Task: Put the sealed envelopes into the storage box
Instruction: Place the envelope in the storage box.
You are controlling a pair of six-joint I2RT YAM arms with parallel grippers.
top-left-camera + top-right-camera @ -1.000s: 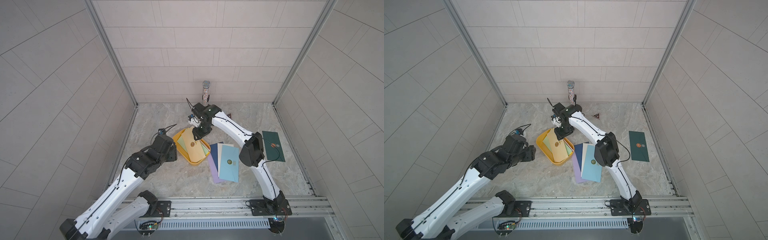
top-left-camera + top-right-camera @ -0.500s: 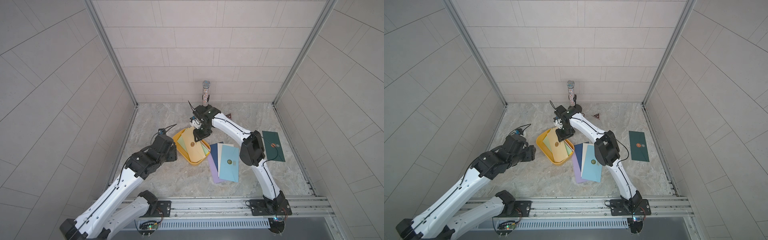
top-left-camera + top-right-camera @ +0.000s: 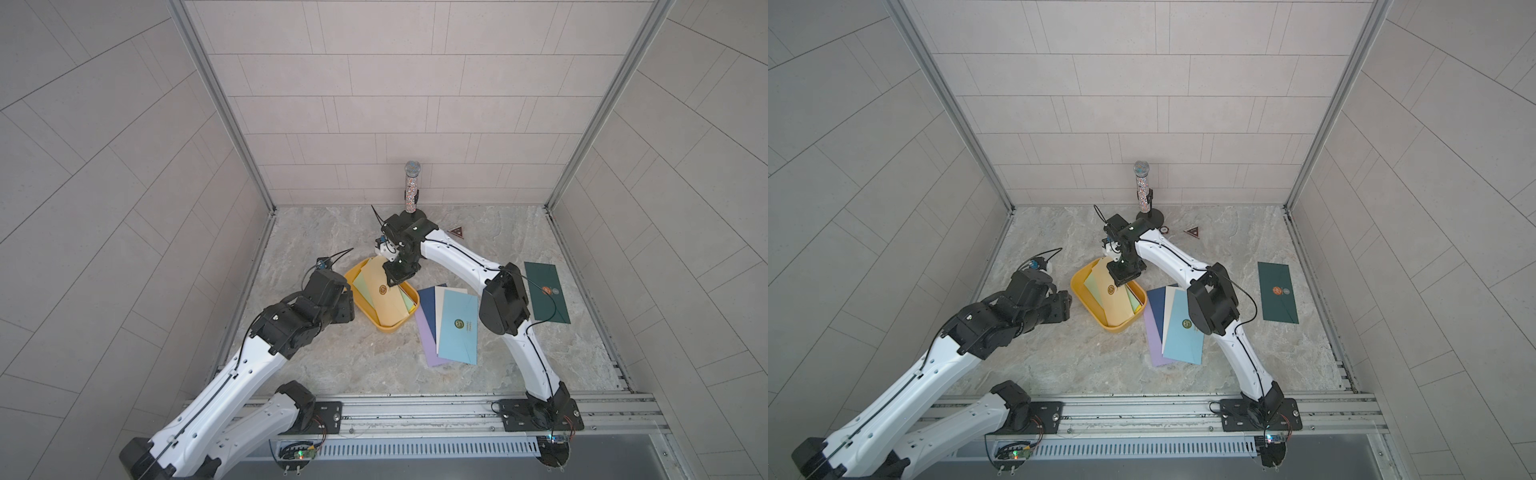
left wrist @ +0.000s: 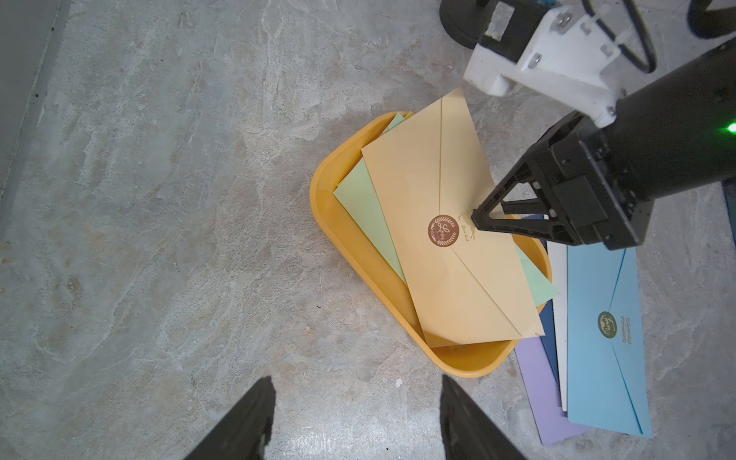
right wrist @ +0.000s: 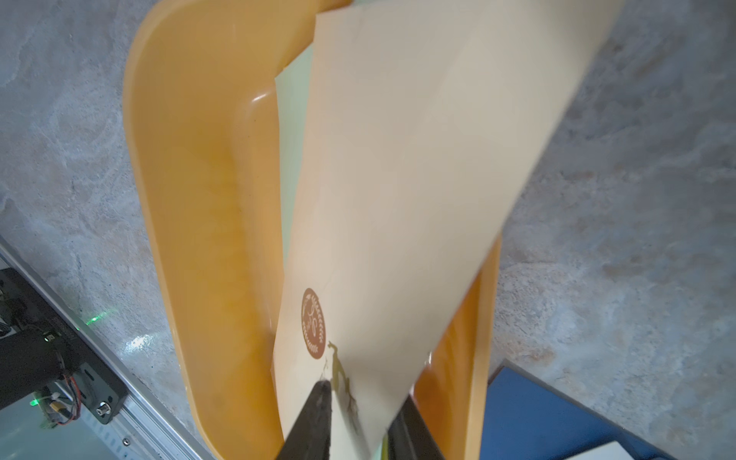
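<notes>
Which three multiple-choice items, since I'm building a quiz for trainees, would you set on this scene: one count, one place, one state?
1. How many envelopes are in the fanned pile beside the yellow tray? A two; B four; C seven.
2. The dark green envelope lies: A in the tray; B alone on the table; C under the pile.
3. The left gripper is: A open and empty; B shut on an envelope; C inside the tray.
B: lilac, navy, white and light blue show. B: it touches no other envelope. A: its fingers stand apart with nothing between.
</notes>
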